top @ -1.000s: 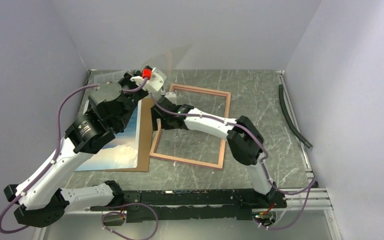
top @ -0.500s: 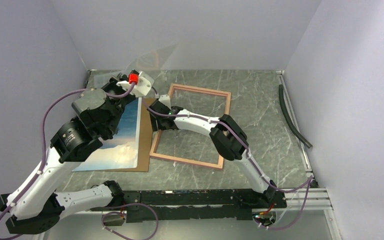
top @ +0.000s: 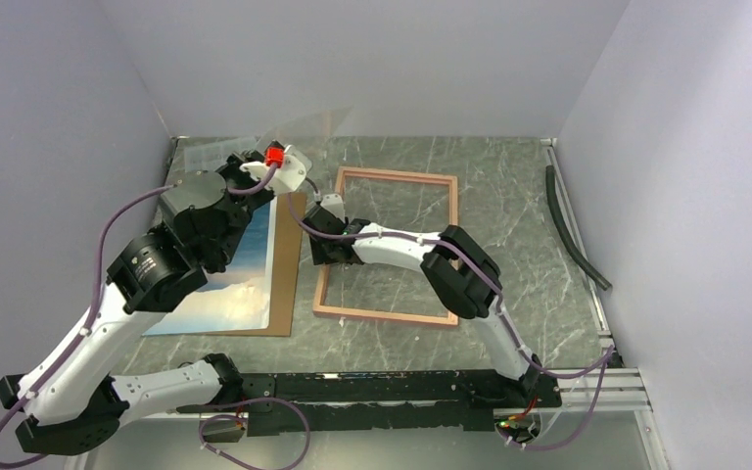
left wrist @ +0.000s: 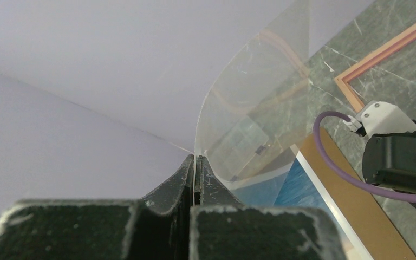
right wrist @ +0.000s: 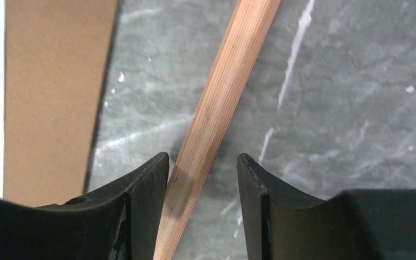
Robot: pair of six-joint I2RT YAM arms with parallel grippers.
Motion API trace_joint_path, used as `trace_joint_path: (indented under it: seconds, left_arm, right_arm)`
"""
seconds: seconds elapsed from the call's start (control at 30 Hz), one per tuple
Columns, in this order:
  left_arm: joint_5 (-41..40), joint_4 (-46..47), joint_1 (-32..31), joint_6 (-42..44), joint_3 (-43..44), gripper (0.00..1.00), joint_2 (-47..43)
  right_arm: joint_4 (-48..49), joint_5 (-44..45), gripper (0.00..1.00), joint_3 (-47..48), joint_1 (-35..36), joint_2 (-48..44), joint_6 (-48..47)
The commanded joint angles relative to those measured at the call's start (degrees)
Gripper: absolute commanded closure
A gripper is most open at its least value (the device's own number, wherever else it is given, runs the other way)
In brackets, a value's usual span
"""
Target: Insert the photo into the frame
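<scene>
At frame (top: 398, 176) left rail, right gripper (right wrist: 203, 168) straddled wood, jaws apart; centring before pinch seemed wise. Left gripper (left wrist: 195, 162) clamped clear sheet (left wrist: 260, 108).

Green marbled table (top: 509, 196): frame (top: 382, 315), brown board (top: 282, 294).

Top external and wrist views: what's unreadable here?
Right wrist: frame shows one rail only; rest cut off by picture edges.
Top external: fingertips of the right end effector hidden under its own wrist.
Top external: far part of the photo covered by the left arm.
Left wrist: clear sheet cut off by the upper edge.
</scene>
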Motion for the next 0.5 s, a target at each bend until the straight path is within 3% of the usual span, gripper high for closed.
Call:
trace_joint_path:
  seconds: [0.0,0.2,0.3,0.47]
  left_arm:
    - [1.7,0.1,0.2,-2.8,1.4,0.97,0.5]
    - [2.9,-2.1,0.2,-5.9,-0.5,0.97,0.4]
    - [3.3,-2.1,0.2,-6.5,-1.8,0.97,0.0]
    - [6.0,-3.0,0.2,-8.4,-1.9,0.97,0.6]
  right_arm:
    - [-0.5,-1.6,0.44,-5.1,-0.1,-4.6,1.0]
    - [-3.1,-8.7,0.15,-3.6,-1.7,-13.9,4.1]
    - [0.0,-17.0,0.07,-9.3,-4.8,-24.0,8.0]
    - [5.1,-30.2,0.03,-21.3,-12.8,-39.9,17.2]
